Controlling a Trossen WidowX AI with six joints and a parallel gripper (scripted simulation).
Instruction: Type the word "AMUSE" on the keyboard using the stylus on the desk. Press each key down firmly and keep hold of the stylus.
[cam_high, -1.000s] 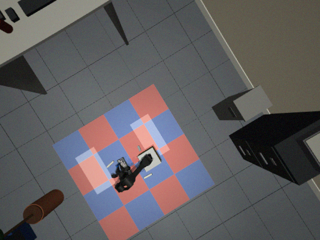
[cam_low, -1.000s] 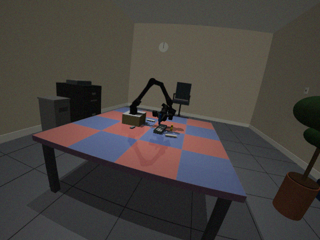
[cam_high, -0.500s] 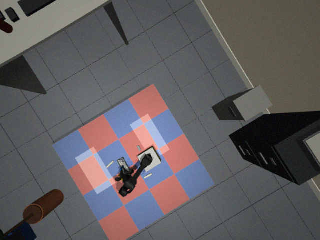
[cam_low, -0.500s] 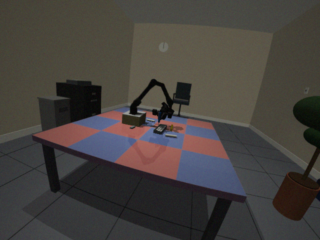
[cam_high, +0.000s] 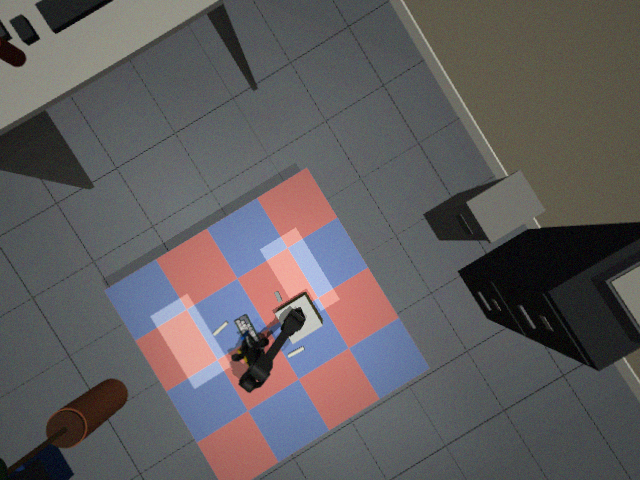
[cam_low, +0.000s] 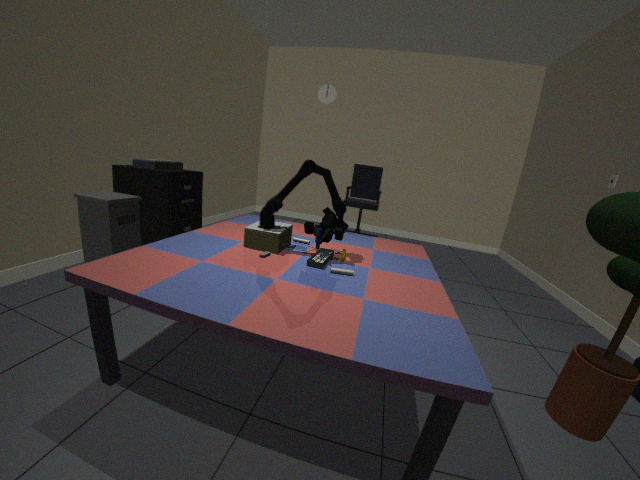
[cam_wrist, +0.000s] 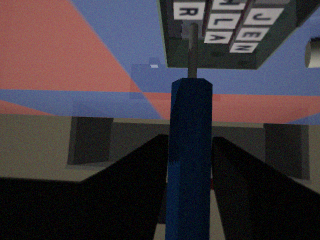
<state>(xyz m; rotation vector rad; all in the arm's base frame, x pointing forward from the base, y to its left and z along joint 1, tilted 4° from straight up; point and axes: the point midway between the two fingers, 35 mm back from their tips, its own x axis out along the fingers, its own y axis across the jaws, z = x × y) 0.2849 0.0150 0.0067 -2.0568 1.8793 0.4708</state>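
Observation:
My gripper (cam_wrist: 189, 145) (cam_high: 251, 342) (cam_low: 324, 230) is shut on the blue stylus (cam_wrist: 190, 130) (cam_low: 317, 238), which stands upright between the dark fingers. The stylus's thin grey tip (cam_wrist: 192, 50) reaches over the near edge of the small dark keyboard (cam_wrist: 220, 55) (cam_high: 245, 326) (cam_low: 320, 257), beside its white keys. I cannot tell whether the tip touches a key. The keyboard lies flat on the checkered red and blue table (cam_high: 330, 392) (cam_low: 206, 294), just in front of the gripper.
The arm's base stands on a box (cam_high: 309, 321) (cam_low: 267, 238). White cylinders (cam_high: 220, 328) (cam_high: 295, 352) (cam_low: 342, 271) and a small yellow object (cam_low: 343, 253) lie around the keyboard. Cabinets (cam_low: 155, 201), a chair (cam_low: 364, 193) and a potted plant (cam_low: 604, 372) stand off the table.

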